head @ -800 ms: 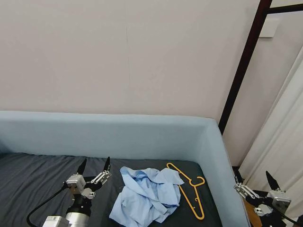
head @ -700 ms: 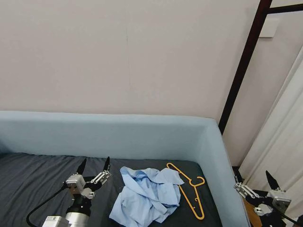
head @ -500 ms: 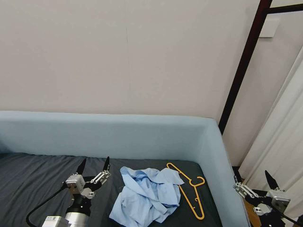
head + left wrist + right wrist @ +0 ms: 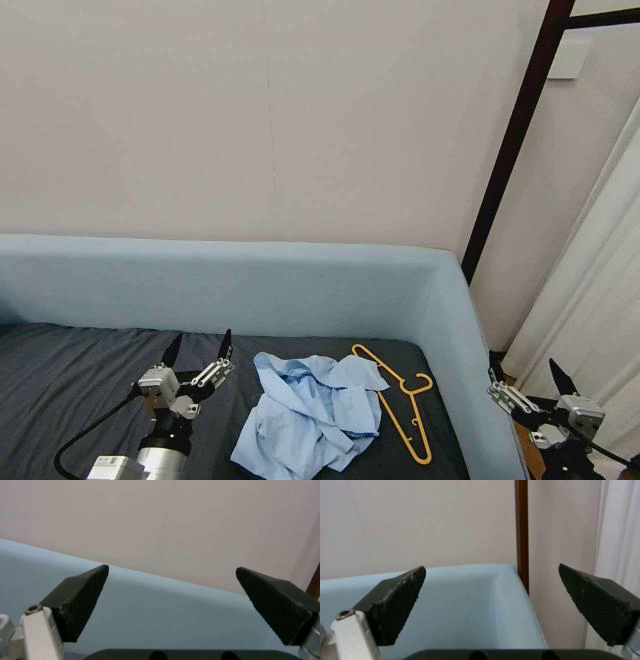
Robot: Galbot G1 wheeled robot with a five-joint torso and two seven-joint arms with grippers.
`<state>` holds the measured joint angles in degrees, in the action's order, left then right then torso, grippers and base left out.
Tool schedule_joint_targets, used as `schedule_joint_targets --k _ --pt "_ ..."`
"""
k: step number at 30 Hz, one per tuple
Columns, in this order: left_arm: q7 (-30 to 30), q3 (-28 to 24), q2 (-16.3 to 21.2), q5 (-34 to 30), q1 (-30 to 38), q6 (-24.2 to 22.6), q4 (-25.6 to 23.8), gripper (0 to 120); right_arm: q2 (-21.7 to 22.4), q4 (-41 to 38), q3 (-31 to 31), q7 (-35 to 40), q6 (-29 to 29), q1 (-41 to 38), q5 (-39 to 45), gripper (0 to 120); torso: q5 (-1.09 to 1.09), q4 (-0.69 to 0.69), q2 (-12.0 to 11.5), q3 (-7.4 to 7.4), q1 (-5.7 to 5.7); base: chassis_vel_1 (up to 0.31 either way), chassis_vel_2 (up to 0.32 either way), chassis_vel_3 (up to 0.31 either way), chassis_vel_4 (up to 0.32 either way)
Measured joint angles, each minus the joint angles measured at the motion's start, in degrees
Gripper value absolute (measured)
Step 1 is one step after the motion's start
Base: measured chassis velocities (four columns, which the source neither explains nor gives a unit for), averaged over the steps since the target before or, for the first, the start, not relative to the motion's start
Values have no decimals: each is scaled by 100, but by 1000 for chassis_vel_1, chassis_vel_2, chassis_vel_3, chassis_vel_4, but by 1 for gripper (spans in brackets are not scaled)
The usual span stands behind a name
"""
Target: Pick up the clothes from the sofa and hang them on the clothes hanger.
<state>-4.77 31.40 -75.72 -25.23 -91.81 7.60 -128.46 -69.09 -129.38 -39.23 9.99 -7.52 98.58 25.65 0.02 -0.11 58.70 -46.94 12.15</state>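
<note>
1. Your left claw (image 4: 203,342) hangs over the dark seat of the sofa (image 4: 250,285), just beside the shirt (image 4: 312,420). Its two fingers are spread wide and hold nothing.
2. Your right claw (image 4: 523,376) is out past the sofa's right end, well apart from the shirt. It is spread wide too, with nothing in it.
3. The shirt is light blue. It lies in a crumpled heap on the seat, near the right end of the sofa.
4. The hanger (image 4: 398,405) is orange. It lies flat on the seat, right next to the shirt, on the side nearer your right claw (it may touch the shirt's edge, but I can't tell).
5. I'd say no part of the job is done yet. The shirt is not picked up, and it is not on the hanger.
6. All the steps are left for you: grab the shirt, lift it off the seat, and get it onto the hanger.
7. Your left claw is the closer one to the shirt, so it looks like the easy one to start with.
8. A dark pole (image 4: 510,150) stands behind the sofa's right end. It might be part of a rack, but I can't tell.
</note>
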Motion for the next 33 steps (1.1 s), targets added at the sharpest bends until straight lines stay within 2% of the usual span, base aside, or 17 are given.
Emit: schedule_joint_targets --k 2,8,10,12,17,19,20,25,28,29,31,33 --pt "-10 48 -9 28 -87 6 -55 100 338 192 40 2 107 -251 335 100 -2 2 0 0 0 0 0 0 0" --pt "-36 128 -31 108 -250 107 -184 100 790 500 301 15 306 -824 1271 100 -1 2 0 0 0 0 0 0 0" --pt "-115 329 -81 256 -445 300 -342 100 1115 699 839 375 843 -1626 2901 100 -2 4 0 -1 0 0 0 0 0" --pt "-165 519 -113 274 -562 374 -480 100 1211 919 1306 722 1249 -2309 3908 100 -2 3 0 0 0 0 0 0 0" --pt "-203 793 -120 278 -672 432 -648 100 1192 1404 2102 1216 1812 -3346 5088 100 -3 4 0 -1 0 0 0 0 0" --pt "-220 918 -129 278 -706 446 -739 100 1022 1823 2510 1629 2185 -3850 5665 100 -3 3 -1 -1 0 0 0 0 0" --pt "-220 918 -129 278 -706 446 -739 100 1022 1823 2510 1629 2185 -3850 5665 100 -3 3 -1 -1 0 0 0 0 0" --pt "-230 1100 -223 346 -786 509 -914 100 487 3036 3099 2118 2792 -4620 6064 100 -2 2 0 -1 0 0 0 0 0" --pt "-230 1105 -250 365 -810 513 -950 100 364 3330 3200 2160 2879 -4760 6046 100 -3 2 0 0 1 0 0 0 0" --pt "-231 1106 -277 384 -829 520 -980 100 252 3616 3276 2194 2937 -4871 5975 100 -4 4 0 0 1 0 0 0 0" --pt "-230 1123 -358 439 -876 537 -1055 100 -122 4736 3473 2055 3071 -5270 5407 100 -3 3 0 0 1 0 0 0 0" --pt "-232 1133 -373 451 -893 547 -1064 100 -175 4945 3490 2010 3071 -5343 5261 100 -2 2 -1 0 1 0 0 0 0"
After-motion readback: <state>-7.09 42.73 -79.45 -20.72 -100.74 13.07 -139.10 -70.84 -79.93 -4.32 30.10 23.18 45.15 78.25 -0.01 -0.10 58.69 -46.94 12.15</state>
